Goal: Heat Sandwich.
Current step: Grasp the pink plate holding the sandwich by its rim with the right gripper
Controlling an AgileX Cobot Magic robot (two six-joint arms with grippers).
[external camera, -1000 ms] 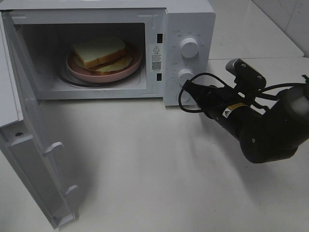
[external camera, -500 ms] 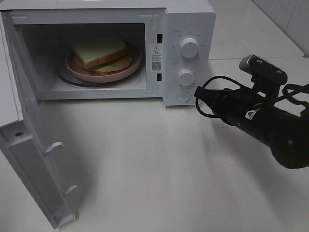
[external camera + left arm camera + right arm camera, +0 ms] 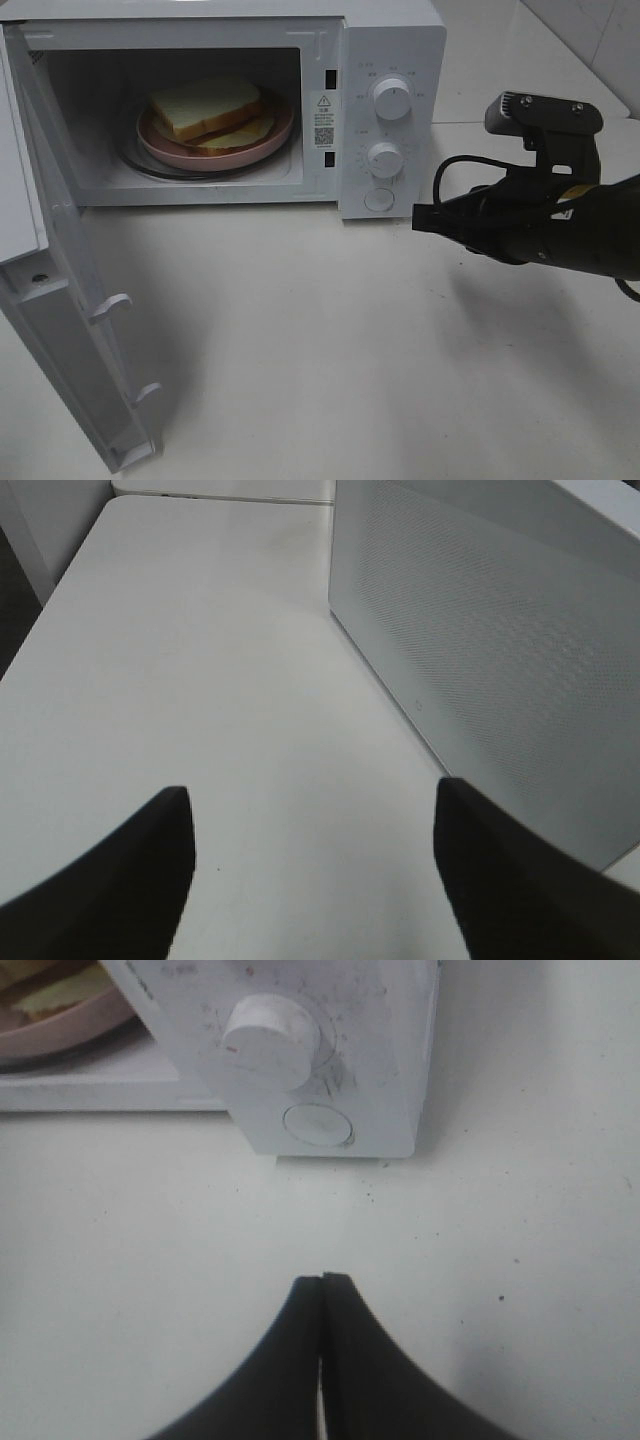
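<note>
**Exterior high view: sandwich is loaded, door hangs open, both grippers empty**

Nearest the camera, the microwave door [image 3: 70, 330] stands swung wide on the hinge side of the microwave [image 3: 390, 40], its inner face turned toward the bare white table [image 3: 330, 350]. In the left wrist view, the left gripper [image 3: 312, 800] has its dark fingers spread wide with nothing between them. It hovers over the table beside a white dotted panel [image 3: 500, 630], which looks like the door's outer face, though I cannot be sure.

Further back, the right gripper [image 3: 420, 218] hangs just in front of the microwave's control side, near the round button [image 3: 379, 199] but not touching it. Its fingers are pressed together on nothing. The right wrist view shows the closed tip [image 3: 321, 1280] pointing at the foot of the control panel.

On the panel, the lower knob [image 3: 385, 158] sits above the button and the upper knob [image 3: 392, 97] above that.

Deepest in, the sandwich [image 3: 205, 105] lies stacked on the pink plate [image 3: 270, 135], which rests on the turntable in the middle of the microwave's cavity.

Loading appears finished, so the step in hand is likely shutting the door. That calls for a push on the door's outer face, swinging it round until it latches against the microwave's front. The left gripper seems better placed for this. The right gripper should keep out of the door's sweep. Afterward a knob needs turning to start heating, which would require the closed fingers to part first.
</note>
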